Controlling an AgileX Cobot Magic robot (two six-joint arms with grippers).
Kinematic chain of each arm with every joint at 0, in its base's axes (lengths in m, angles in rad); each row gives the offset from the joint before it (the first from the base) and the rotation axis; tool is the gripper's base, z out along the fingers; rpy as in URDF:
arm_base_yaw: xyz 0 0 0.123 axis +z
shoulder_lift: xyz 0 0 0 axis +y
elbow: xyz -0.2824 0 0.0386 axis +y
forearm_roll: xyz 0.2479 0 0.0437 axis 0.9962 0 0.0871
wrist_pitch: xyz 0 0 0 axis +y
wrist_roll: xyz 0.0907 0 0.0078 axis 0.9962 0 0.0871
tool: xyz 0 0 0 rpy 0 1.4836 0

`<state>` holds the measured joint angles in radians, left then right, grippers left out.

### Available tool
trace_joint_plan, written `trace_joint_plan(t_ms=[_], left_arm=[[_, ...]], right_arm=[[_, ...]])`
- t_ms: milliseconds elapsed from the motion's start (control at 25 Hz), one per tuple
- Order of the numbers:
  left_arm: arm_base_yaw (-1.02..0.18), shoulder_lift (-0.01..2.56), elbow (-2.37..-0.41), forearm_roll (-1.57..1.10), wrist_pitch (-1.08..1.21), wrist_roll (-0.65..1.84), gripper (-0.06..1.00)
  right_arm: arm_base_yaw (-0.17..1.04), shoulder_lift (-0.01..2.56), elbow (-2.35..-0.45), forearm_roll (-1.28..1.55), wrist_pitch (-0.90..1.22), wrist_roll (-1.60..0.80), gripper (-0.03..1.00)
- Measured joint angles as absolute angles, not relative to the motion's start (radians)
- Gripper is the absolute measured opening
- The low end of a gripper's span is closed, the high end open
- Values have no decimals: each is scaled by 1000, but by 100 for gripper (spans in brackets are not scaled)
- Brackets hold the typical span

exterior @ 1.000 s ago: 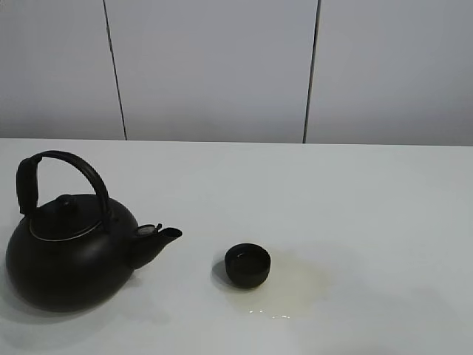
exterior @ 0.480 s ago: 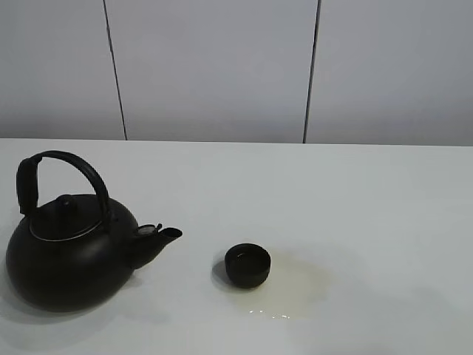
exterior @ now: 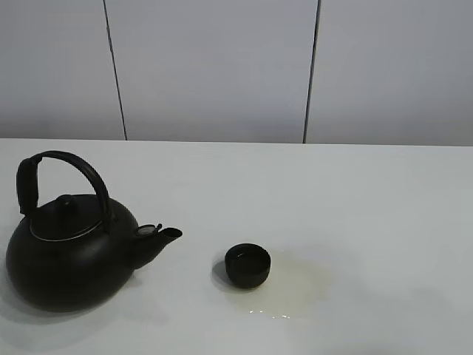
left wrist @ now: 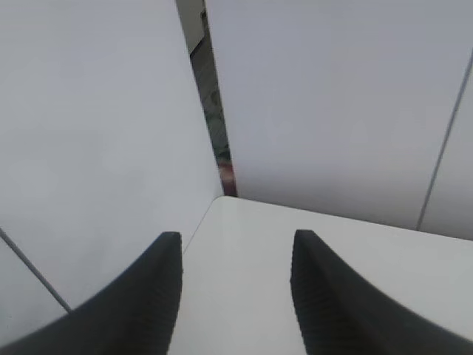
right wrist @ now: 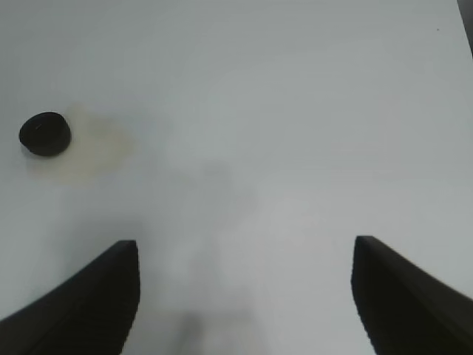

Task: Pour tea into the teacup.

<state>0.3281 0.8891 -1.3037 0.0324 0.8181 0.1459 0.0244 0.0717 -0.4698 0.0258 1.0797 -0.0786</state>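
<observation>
Nothing on the table moved: round matte teacup [exterior: 247,265] beside watery tea [exterior: 295,285].

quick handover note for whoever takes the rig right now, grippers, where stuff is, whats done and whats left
Left gripper: open, empty, off the table edge.
Right gripper: open, empty, above bare table.
Kettle: upright on the left, spout toward the teacup, nobody holding it.
Teacup: upright, mid-table; the views do not show clearly how full it is.
Tea: pale yellowish puddle on the table beside the cup.
Left: check the cup, pour if needed, wipe the spill.
</observation>
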Motion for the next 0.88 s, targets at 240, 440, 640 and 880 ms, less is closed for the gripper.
trace_joint_plan(t_ms=[240,440,640,880], left_arm=[[328,545,-1313,-160,1083,244,34],[328,295,-1302,-188,1265,233,34],[328,62,-1111,-210,1282,181,34],[328,-17,-764,-180,1290,189,34]], right_arm=[[24,72,-470,26,1079,-79,55],[24,72,-470,26,1079,-79,55],[24,72,-470,26,1079,-79,55],[24,72,-470,26,1079,-79,55]])
